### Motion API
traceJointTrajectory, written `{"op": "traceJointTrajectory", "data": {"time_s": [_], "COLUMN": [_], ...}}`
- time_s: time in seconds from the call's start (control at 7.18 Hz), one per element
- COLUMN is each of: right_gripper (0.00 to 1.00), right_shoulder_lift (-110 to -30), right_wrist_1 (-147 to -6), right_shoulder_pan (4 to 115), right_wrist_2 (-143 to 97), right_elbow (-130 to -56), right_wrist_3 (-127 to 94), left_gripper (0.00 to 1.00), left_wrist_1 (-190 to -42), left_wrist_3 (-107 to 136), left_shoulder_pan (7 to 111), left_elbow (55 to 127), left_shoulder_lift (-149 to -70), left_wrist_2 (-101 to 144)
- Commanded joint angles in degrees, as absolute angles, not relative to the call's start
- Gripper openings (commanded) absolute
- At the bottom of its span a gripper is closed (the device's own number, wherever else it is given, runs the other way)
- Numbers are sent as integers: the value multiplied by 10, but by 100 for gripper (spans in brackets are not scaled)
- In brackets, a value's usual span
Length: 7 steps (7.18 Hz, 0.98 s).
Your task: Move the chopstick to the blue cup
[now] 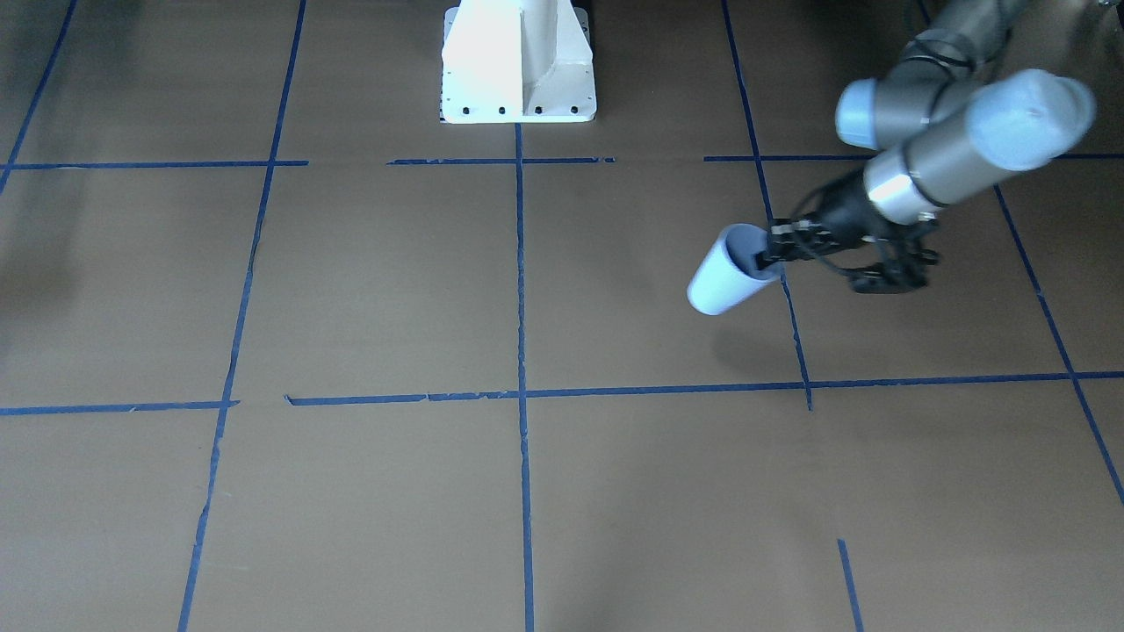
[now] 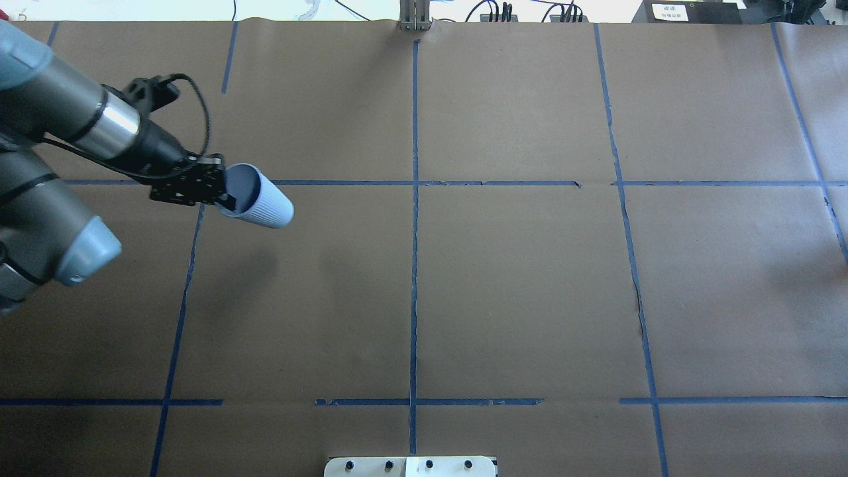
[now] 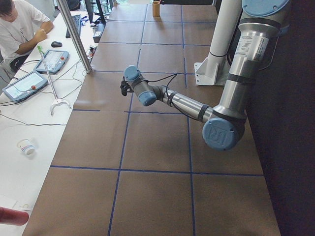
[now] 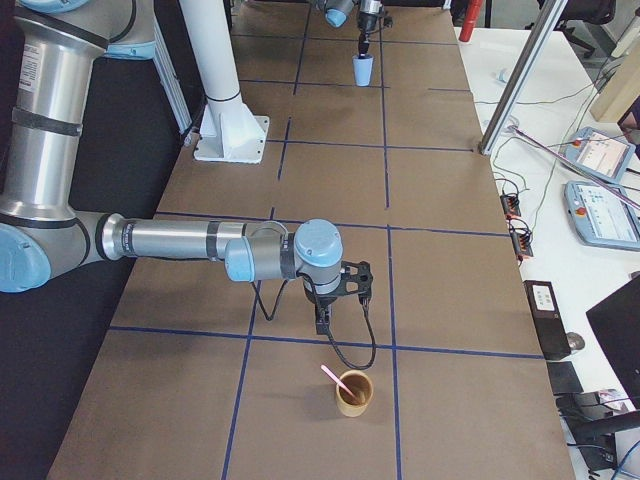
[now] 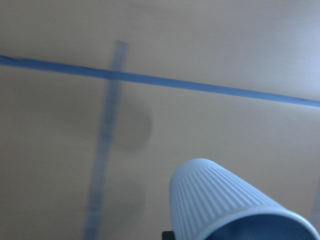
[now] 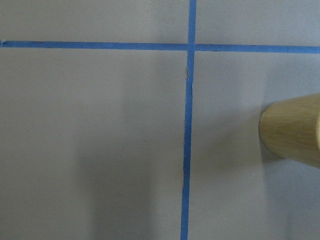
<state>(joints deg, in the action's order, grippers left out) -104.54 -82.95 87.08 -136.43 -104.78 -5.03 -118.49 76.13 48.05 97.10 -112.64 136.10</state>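
Observation:
My left gripper is shut on the rim of the pale blue ribbed cup and holds it tilted above the brown table, its base pointing away from the arm. The overhead view shows the same grip on the cup, and the cup fills the lower right of the left wrist view. The pink chopstick leans in a tan cup at the table's other end. My right gripper hangs just beside the tan cup; it is open.
The white robot base stands at the middle of the table's robot side. Blue tape lines grid the brown table. A side bench with teach pendants and a metal post runs along the far edge. A seated person is at that bench.

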Motion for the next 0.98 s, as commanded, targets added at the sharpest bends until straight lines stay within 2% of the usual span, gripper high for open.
{"op": "traceJointTrajectory", "data": {"time_s": [0.0, 0.14, 0.84], "right_gripper": [100, 100, 100], "right_shoulder_lift": [-1044, -1045, -1045], "right_wrist_1": [-806, -806, -805], "right_shoulder_pan": [867, 867, 867], "right_wrist_2": [-1362, -1363, -1385], "right_elbow": [-1048, -1047, -1046], "right_wrist_3": [-53, -53, -53], "left_gripper": [0, 0, 0], "left_wrist_1": [-1030, -943, -944], "left_wrist_3": [811, 806, 806], "left_shoulder_pan": [332, 323, 268], "left_elbow": [966, 969, 955], "left_shoulder_lift": [-1276, -1314, -1323], "left_wrist_2": [1146, 1124, 1085]}}
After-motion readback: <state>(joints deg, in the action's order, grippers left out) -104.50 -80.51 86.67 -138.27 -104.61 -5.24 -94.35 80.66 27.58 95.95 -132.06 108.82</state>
